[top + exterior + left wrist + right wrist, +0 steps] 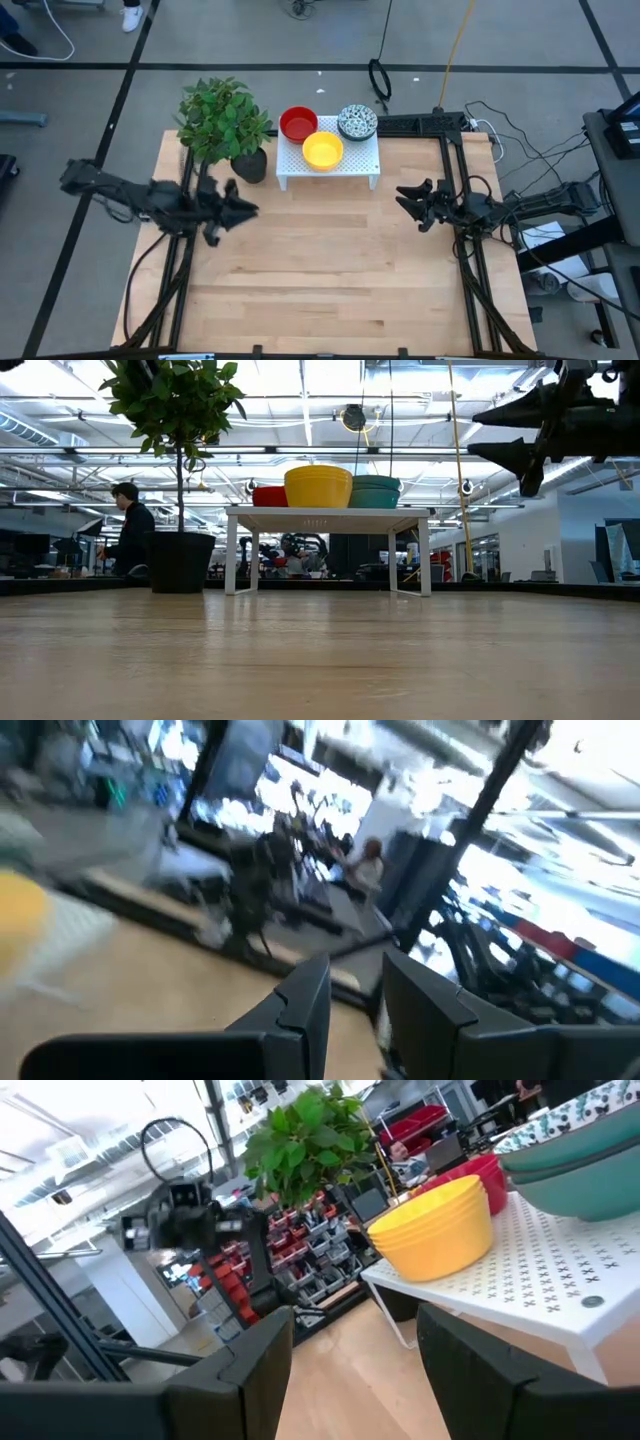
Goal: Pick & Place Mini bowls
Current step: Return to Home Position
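Observation:
Three stacks of mini bowls stand on a small white perforated stand (345, 165) at the table's far middle: a red stack (298, 123), a yellow stack (322, 150) and a patterned stack (357, 122). They also show in the low view (318, 486) and the right wrist view (440, 1230). My left gripper (243, 208) is mostly shut and empty, above the table's left part, near the plant pot. My right gripper (405, 200) is open and empty, above the table's right part, pointing toward the left.
A green plant in a black pot (248, 163) stands just left of the white stand. Dark frame rails run along the table's left side (170, 260) and right side (475, 270). Bare wooden table (320, 270) lies between the arms. A person (130, 530) shows in the room behind.

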`<action>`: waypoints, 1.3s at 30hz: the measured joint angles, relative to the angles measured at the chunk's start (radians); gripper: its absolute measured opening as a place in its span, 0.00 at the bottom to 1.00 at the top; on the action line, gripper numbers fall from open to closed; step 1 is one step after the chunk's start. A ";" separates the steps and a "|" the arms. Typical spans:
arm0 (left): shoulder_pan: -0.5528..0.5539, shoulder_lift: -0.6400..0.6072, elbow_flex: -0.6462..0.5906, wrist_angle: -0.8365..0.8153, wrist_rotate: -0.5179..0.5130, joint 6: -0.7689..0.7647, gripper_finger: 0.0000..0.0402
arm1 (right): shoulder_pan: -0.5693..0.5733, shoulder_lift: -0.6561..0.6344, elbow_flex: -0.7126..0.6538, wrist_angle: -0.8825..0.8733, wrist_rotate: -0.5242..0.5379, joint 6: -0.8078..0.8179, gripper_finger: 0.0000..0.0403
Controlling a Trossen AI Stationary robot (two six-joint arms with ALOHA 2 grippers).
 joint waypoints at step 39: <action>0.146 -0.413 -0.457 0.063 -0.073 -0.010 0.24 | 0.000 0.003 -0.003 -0.050 -0.007 -0.060 0.50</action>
